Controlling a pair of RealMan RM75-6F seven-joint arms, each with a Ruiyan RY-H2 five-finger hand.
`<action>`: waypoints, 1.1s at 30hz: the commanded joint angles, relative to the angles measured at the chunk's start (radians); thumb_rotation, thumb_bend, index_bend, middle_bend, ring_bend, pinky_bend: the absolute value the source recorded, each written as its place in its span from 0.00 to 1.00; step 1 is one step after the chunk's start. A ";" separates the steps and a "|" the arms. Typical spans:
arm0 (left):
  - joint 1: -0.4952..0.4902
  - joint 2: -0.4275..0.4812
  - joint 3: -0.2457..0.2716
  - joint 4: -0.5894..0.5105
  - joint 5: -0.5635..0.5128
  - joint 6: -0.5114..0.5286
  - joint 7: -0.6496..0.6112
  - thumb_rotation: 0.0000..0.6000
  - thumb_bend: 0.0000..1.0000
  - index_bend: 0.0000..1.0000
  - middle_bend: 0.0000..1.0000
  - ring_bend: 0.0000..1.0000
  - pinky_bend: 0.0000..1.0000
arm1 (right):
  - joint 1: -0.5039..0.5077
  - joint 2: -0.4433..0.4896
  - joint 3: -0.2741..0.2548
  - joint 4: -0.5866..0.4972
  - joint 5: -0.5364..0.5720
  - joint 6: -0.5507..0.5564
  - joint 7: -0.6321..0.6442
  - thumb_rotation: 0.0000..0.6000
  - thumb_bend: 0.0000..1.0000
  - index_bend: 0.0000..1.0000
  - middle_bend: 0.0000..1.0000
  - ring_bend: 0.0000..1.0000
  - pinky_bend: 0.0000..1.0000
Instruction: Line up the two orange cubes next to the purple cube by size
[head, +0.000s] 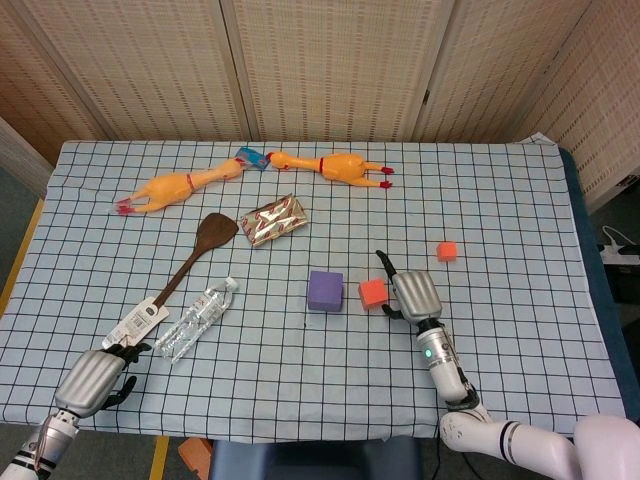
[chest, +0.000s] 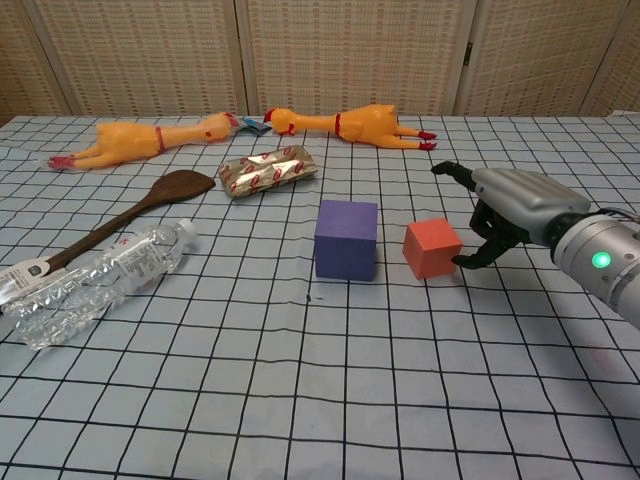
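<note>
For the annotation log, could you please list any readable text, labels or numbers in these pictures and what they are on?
No text can be read here.
Tag on the wooden spatula: white with dark print, too small to read.
Foil packet: red marks, no legible words.
Water bottle: no label visible.
Purple cube, orange cubes: plain faces.
</note>
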 joint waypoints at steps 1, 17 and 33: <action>0.000 0.000 0.000 0.000 -0.002 -0.001 0.000 1.00 0.48 0.26 0.39 0.37 0.60 | -0.014 0.021 -0.008 -0.028 -0.010 0.018 0.000 1.00 0.12 0.15 0.93 0.86 0.97; -0.002 -0.003 0.001 -0.002 -0.004 -0.005 0.005 1.00 0.48 0.26 0.39 0.37 0.60 | -0.048 0.093 -0.027 -0.127 0.109 0.029 -0.165 1.00 0.50 0.29 0.93 0.86 0.97; -0.005 -0.005 0.002 -0.001 -0.010 -0.014 0.007 1.00 0.48 0.26 0.39 0.37 0.61 | 0.013 0.253 0.028 -0.373 0.425 -0.158 -0.188 1.00 0.65 0.29 0.93 0.87 0.97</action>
